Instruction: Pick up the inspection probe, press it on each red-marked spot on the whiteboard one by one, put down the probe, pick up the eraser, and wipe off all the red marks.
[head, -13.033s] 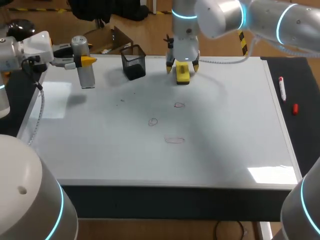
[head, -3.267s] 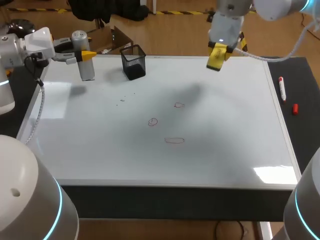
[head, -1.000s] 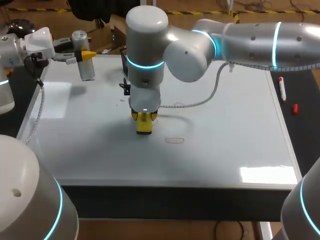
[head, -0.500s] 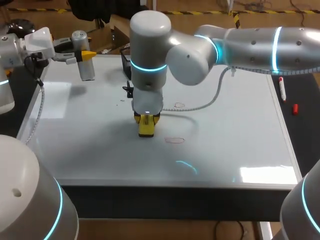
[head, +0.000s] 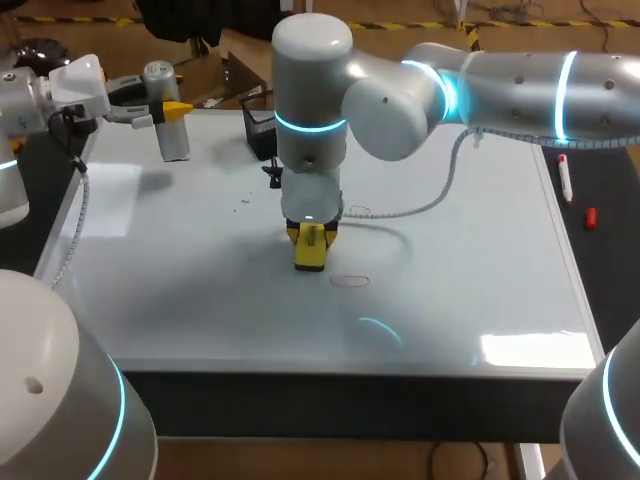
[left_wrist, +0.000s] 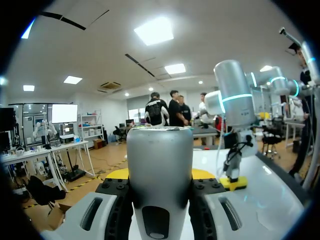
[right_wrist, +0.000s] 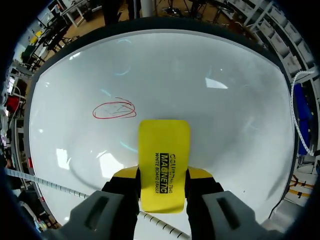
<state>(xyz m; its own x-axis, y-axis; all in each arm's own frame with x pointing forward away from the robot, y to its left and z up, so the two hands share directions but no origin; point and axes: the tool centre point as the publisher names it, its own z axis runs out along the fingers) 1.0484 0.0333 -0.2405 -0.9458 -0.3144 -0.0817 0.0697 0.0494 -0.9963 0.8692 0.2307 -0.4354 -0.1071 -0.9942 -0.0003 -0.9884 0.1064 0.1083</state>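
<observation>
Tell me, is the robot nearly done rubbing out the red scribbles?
Not yet. Done: the eraser is picked up, clamped in the right gripper. In hand: it is down at the middle of the whiteboard. Left: at least one red mark shows just ahead of the eraser, and the left gripper holds the inspection probe at the board's far corner.

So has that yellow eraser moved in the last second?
Yes. The eraser has slid to the right across the whiteboard, ending up closer to the red oval mark near the front edge.
</observation>
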